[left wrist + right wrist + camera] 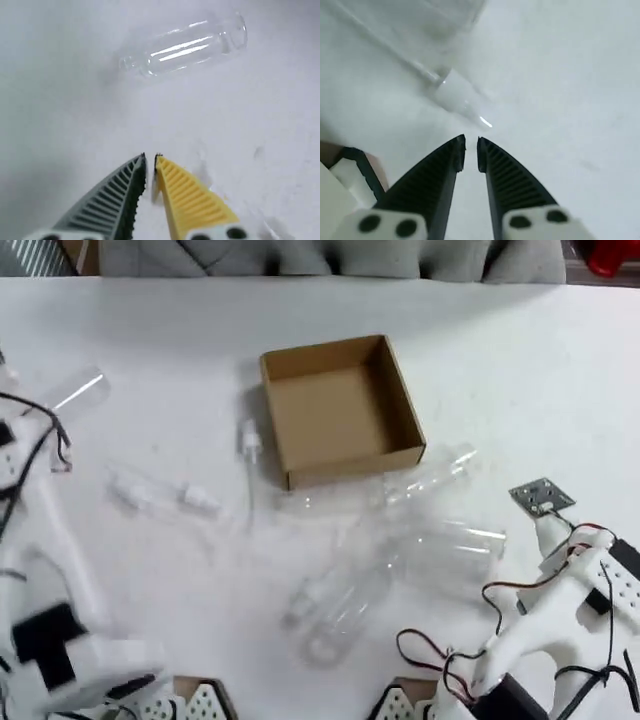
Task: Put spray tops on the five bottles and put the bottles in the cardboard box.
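Lying on its side on white table (500,360), clear bottle (185,45) sits ahead of left gripper (150,160). Grey and yellow jaws nearly closed, narrow slit, nothing held. Right gripper (471,142) same: black jaws narrow, empty, tips just short of white spray top (457,97). Cardboard box (350,468) open-topped at mid-table. More bottles (345,610) on their sides near its front wall.
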`<state>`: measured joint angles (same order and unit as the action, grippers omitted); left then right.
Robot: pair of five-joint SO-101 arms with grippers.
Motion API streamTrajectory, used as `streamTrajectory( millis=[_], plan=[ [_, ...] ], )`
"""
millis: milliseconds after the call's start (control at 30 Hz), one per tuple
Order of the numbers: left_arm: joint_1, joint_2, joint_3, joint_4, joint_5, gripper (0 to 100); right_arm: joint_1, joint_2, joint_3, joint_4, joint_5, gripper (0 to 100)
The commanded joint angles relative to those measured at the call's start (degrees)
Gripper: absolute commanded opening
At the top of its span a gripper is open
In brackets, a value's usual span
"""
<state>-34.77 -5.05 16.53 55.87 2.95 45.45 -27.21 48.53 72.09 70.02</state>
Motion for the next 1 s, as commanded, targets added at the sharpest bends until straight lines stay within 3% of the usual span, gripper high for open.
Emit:
streamTrajectory(
  millis=[0, 200, 567, 767, 967],
  plan=[
    [-0.1, 9.9, -13.6, 0.2, 4.7, 5, 0.7, -1.6, -0.4, -0.7, -0.3, 1.6],
    [0.1, 22.5, -27.0, -0.7, 7.3, 5, 0.7, -2.1, 1.1, -0.7, -0.3, 1.6],
    [5.2, 46.3, -52.3, -10.3, 16.8, 4, 0.7, -2.2, 2.5, -0.4, -0.4, 1.6],
    [5.3, 60.4, -68.8, -9.8, 22.6, 4, 0.7, -2.2, 5.3, -0.6, -0.4, 1.6],
    [5.5, 72.7, -86.9, -2.7, 22.9, 5, 0.5, -2.2, 5.5, -0.6, -0.4, 1.6]
  ],
)
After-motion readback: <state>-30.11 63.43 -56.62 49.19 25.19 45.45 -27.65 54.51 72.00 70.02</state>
